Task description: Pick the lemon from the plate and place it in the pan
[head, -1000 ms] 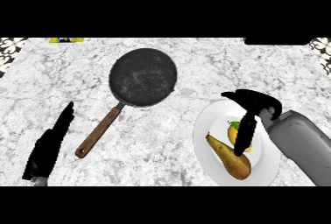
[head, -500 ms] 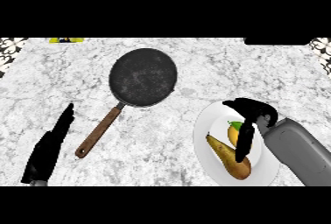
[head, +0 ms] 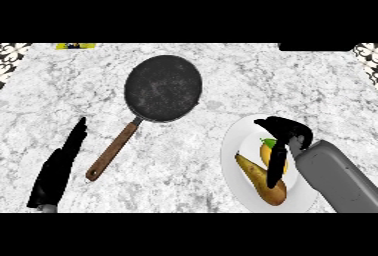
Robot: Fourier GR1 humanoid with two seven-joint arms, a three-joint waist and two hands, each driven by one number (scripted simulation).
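Note:
A yellow lemon (head: 266,149) with a green tip lies on the white plate (head: 239,138) at the right, partly hidden by my right hand (head: 284,131). The right hand hangs over the lemon with its fingers curled downward and a thumb (head: 277,166) reaching down beside the fruit; I cannot tell whether it touches the lemon. A brown pear (head: 262,181) lies on the same plate below the lemon. The dark round pan (head: 162,88) with a brown wooden handle (head: 113,151) sits up and to the left of the plate. My left hand (head: 63,160) rests open at the lower left.
The marble counter (head: 192,165) spreads around the pan and plate. A yellow-green thing (head: 75,46) shows at the far top left edge. Patterned corners show at the top left and top right.
My right hand has slid down and toward me over the plate, lowering onto the lemon and covering more of it. The pan, pear and left hand have not moved.

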